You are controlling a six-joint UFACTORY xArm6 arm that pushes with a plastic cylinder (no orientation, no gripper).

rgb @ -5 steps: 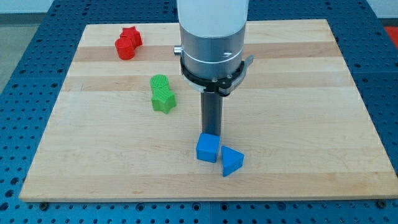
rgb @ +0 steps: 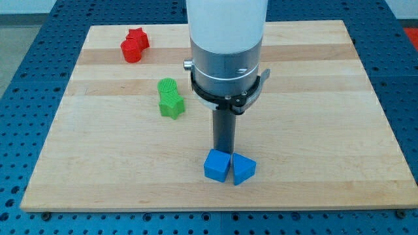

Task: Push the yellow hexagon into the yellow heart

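Where the rod comes down from the big arm body, you see my tip (rgb: 224, 153) just at the 12 o'clock side of the blue cube (rgb: 217, 166), the very end hidden behind it. The blue triangular block (rgb: 243, 170) touches that cube at its 3 o'clock. On the worktop (rgb: 326, 130), two green blocks (rgb: 170, 98) sit touching at 10 o'clock, two red blocks (rgb: 134, 45) farther at 11. This arm carries no jaws. You cannot see any yellow hexagon or yellow heart.

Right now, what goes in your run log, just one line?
my tip: behind blue cube, blue triangle | yellow hexagon, yellow heart: not visible | push: under way
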